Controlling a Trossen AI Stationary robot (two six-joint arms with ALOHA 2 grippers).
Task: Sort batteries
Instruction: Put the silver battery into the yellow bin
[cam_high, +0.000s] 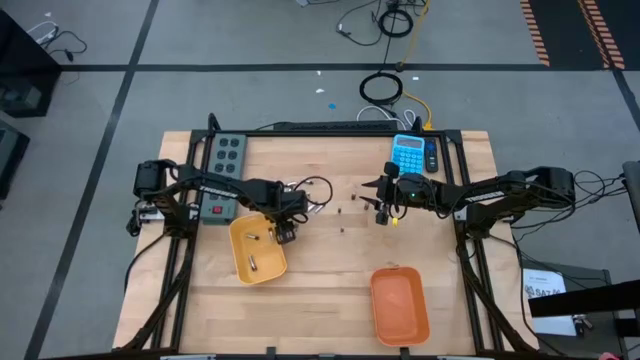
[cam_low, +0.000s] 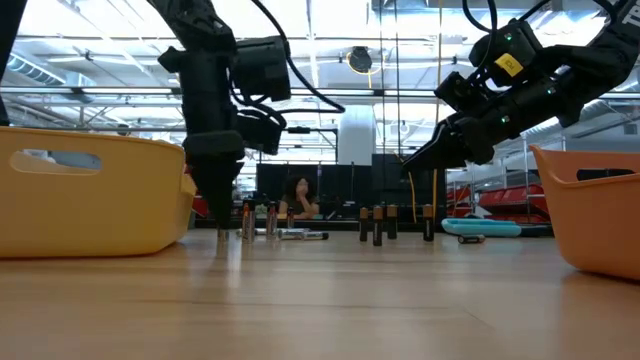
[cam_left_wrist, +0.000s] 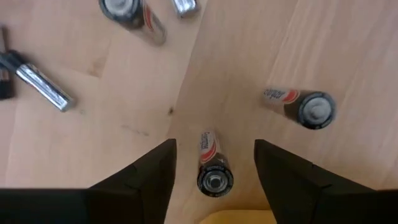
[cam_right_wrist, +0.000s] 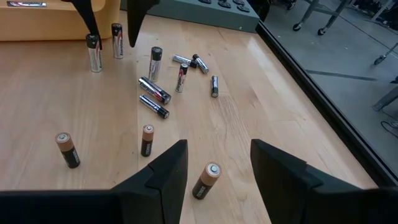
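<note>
Batteries are scattered on the wooden table between my arms, some upright, some lying flat (cam_right_wrist: 154, 90). In the left wrist view, my left gripper (cam_left_wrist: 214, 144) points down, open, beside the yellow tray (cam_high: 258, 250). Its fingers stand on either side of one upright silvery battery (cam_left_wrist: 214, 163) without touching it. A second upright battery (cam_left_wrist: 305, 107) stands just outside one finger. My right gripper (cam_right_wrist: 219, 146) hangs open above the table, slanting down, with an upright copper-topped battery (cam_right_wrist: 206, 179) just ahead of its fingers. Three batteries (cam_high: 254, 265) lie in the yellow tray.
An orange tray (cam_high: 400, 303) sits near the front right. A blue calculator (cam_high: 408, 153) and a grey button box (cam_high: 222, 165) lie at the far edge. Two more copper-topped batteries (cam_right_wrist: 67, 149) stand near my right gripper. A person (cam_low: 298, 195) sits in the room behind.
</note>
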